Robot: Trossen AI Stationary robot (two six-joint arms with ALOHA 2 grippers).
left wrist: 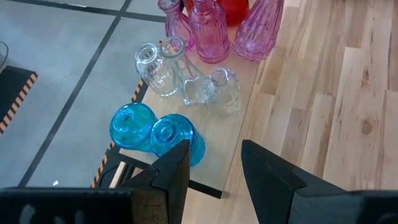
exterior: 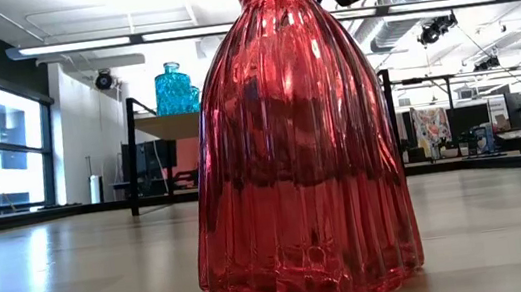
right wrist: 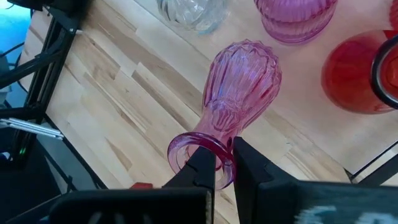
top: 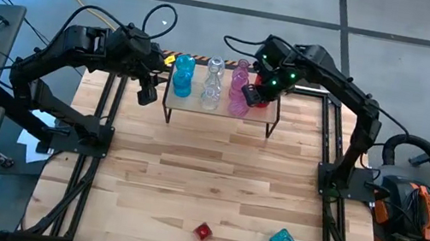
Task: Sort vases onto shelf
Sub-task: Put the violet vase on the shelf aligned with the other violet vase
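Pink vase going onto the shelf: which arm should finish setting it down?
Right. The right gripper is already shut on the pink vase rim over the shelf; the left gripper is open and empty.

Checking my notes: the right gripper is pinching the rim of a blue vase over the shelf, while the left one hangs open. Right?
Not quite: the right gripper is shut on a pink vase, not a blue one, as the right wrist view shows. It is over the shelf, and the left gripper hangs open.
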